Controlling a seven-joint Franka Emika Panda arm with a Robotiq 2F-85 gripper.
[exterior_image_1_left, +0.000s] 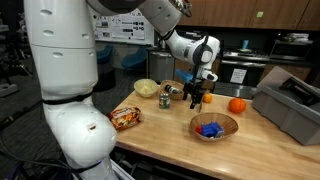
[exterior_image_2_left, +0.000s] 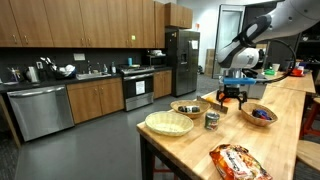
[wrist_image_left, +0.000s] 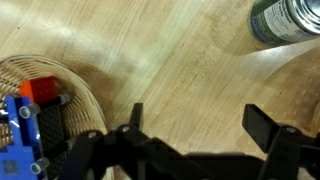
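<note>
We see gripper (wrist_image_left: 195, 115) hanging over wooden table (wrist_image_left: 180, 50), jaws spread wide, empty. Nearest thing: blue toy (wrist_image_left: 18, 130) in wicker basket (wrist_image_left: 80, 85), just beside one finger. We judge toy light, rigid, knobbly; best pinched across narrow sides. Well apart: can (wrist_image_left: 285, 20).

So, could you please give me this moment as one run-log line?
hand: open, empty | over: light wooden tabletop | nearest: round wicker basket holding blue and red plastic blocks | nearby: silver metal can, untouched

Black claw (wrist_image_left: 197, 120), tan wicker basket (wrist_image_left: 88, 95), blue block (wrist_image_left: 14, 135), red block (wrist_image_left: 40, 91), dark can (wrist_image_left: 287, 20)
</note>
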